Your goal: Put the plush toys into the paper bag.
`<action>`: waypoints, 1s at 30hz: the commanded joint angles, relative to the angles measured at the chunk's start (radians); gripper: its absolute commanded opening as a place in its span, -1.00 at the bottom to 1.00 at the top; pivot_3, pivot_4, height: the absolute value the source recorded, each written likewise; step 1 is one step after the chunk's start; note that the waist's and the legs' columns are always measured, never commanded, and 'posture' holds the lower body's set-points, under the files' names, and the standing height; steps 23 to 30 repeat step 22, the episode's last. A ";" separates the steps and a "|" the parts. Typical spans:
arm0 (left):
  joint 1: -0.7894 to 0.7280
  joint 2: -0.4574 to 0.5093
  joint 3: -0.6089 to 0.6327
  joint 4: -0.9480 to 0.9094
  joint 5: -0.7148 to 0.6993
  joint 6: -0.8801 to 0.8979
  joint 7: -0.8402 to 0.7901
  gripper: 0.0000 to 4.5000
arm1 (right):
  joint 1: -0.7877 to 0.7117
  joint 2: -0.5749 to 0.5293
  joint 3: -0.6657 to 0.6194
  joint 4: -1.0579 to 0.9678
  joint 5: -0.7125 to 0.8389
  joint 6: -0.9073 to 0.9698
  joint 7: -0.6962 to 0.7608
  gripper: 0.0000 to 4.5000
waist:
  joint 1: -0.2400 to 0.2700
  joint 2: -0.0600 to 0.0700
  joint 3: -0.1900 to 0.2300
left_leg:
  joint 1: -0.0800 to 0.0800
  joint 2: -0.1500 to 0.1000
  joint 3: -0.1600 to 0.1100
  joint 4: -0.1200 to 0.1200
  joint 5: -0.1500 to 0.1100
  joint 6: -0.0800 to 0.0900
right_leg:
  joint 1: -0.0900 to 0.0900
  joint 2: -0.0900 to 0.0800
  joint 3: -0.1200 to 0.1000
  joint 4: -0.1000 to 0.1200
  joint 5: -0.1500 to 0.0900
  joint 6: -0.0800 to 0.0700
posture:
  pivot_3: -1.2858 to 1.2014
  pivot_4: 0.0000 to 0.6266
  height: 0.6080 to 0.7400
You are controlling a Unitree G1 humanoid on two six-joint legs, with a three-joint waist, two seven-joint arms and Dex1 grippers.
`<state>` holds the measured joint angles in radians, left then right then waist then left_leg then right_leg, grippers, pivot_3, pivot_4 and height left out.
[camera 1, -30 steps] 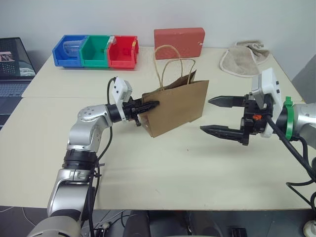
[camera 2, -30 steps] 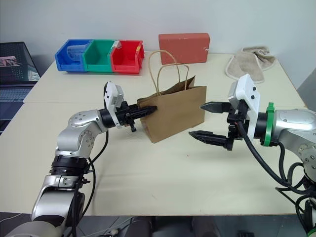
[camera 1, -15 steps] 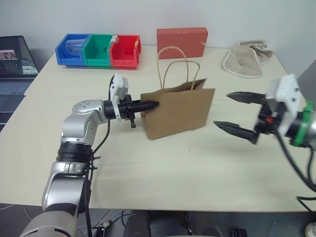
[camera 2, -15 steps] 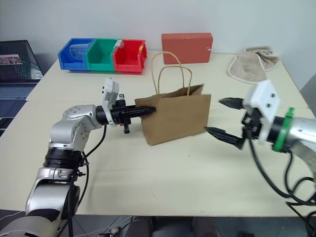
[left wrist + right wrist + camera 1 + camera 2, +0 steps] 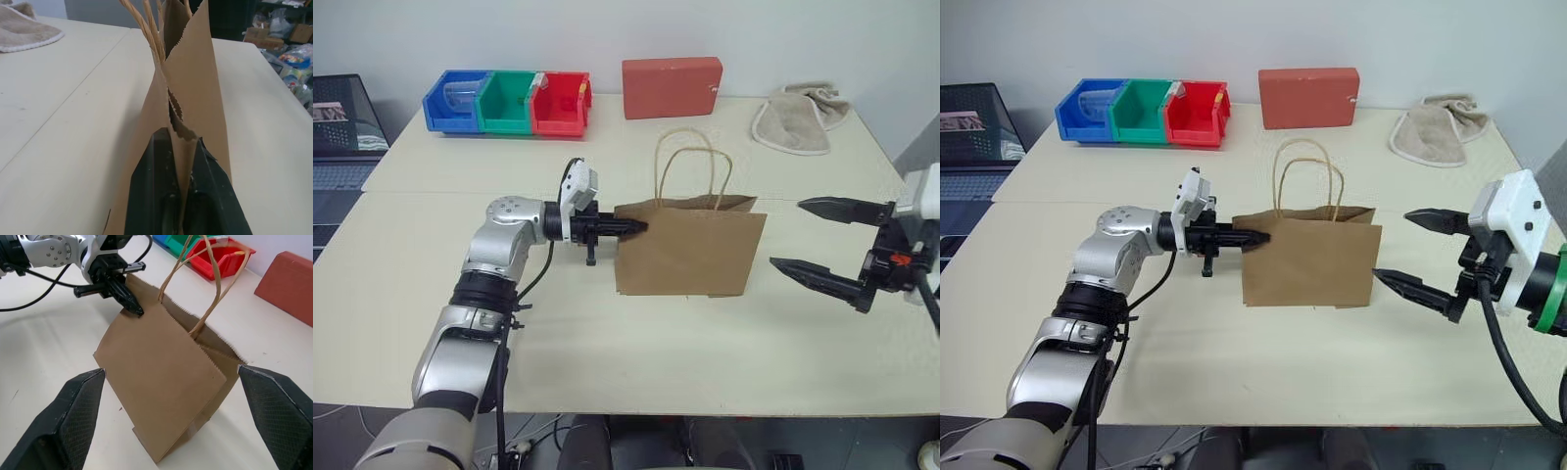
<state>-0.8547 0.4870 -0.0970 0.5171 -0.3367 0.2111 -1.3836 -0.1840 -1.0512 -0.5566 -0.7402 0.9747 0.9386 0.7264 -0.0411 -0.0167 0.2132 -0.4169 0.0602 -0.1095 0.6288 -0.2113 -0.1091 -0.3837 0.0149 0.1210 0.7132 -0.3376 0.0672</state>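
The brown paper bag stands upright on the table with its two loop handles raised. My left gripper points sideways at the bag's upper left corner. In the left wrist view its two black fingers clamp the serrated paper edge between them. My right gripper hovers just right of the bag, wide open with nothing in it. In the right wrist view the bag lies between and beyond its spread fingertips. The plush toys are out of view.
A red block and blue, green and red bins line the table's far edge. A beige towel lies at the far right, and a laptop sits at the far left.
The bag has swung round in my left gripper's hold and now stands broadside and further right. My right gripper has drawn back to the right, away from the bag.
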 commanded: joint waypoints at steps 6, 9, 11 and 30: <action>0.098 0.189 0.093 -0.228 -0.011 0.079 0.024 0.33 | -0.042 -0.065 0.024 0.076 -0.026 -0.047 0.055 1.00 | -0.009 0.000 0.000 | 0.000 0.000 0.000 -0.001 0.000 0.000 | 0.000 0.000 0.000 0.000 0.000 0.000 | 0.03 -0.52 1.00; 0.172 0.287 0.141 -0.330 -0.011 0.124 0.066 0.74 | -0.037 -0.095 0.031 0.122 -0.059 -0.078 0.117 1.00 | -0.017 0.000 0.000 | 0.000 0.001 0.000 -0.001 0.000 0.000 | -0.001 0.000 0.000 0.000 0.000 0.000 | 0.03 -0.52 1.00; 0.254 0.397 0.177 -0.409 -0.007 0.178 0.059 0.89 | -0.035 -0.139 0.033 0.171 -0.100 -0.110 0.187 1.00 | -0.017 0.001 0.000 | 0.000 0.001 0.000 -0.001 0.000 0.000 | -0.001 0.000 -0.001 0.000 0.000 0.000 | 0.03 -0.52 1.00; 0.529 0.649 0.449 -0.553 -0.054 0.254 0.090 0.89 | -0.063 -0.268 0.050 0.419 -0.233 -0.249 0.437 1.00 | -0.012 0.001 0.001 | 0.001 0.002 0.002 -0.001 0.000 0.000 | -0.001 -0.001 0.000 -0.001 -0.001 0.000 | 0.03 -0.52 1.00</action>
